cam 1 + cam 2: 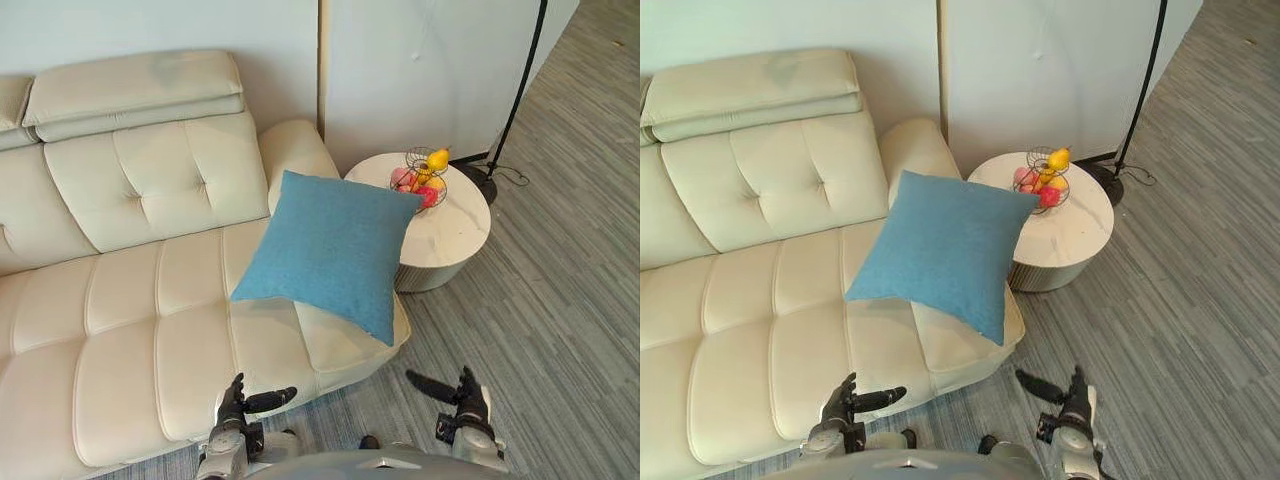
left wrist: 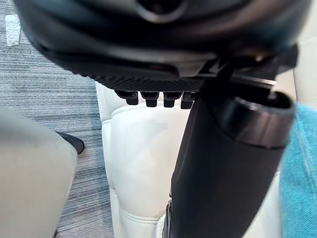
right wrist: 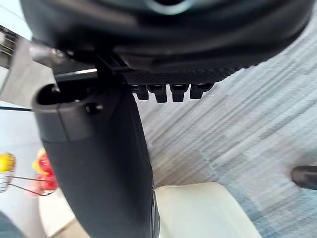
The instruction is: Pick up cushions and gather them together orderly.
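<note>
A blue square cushion [image 1: 330, 250] lies tilted on the right end of the cream leather sofa [image 1: 130, 300], its top corner leaning against the armrest. Its edge also appears in the left wrist view as a blue cushion [image 2: 299, 173]. My left hand [image 1: 233, 405] hovers low in front of the sofa's front edge, open, fingers straight and thumb pointing right, holding nothing. My right hand [image 1: 468, 398] hangs over the carpet, below and to the right of the cushion, open with the thumb pointing left. Both hands are well short of the cushion.
A round white side table [image 1: 455, 225] stands right of the sofa and bears a wire fruit basket [image 1: 425, 178]. Behind it stands a black floor lamp [image 1: 520, 90] by the wall. Grey striped carpet stretches to the right.
</note>
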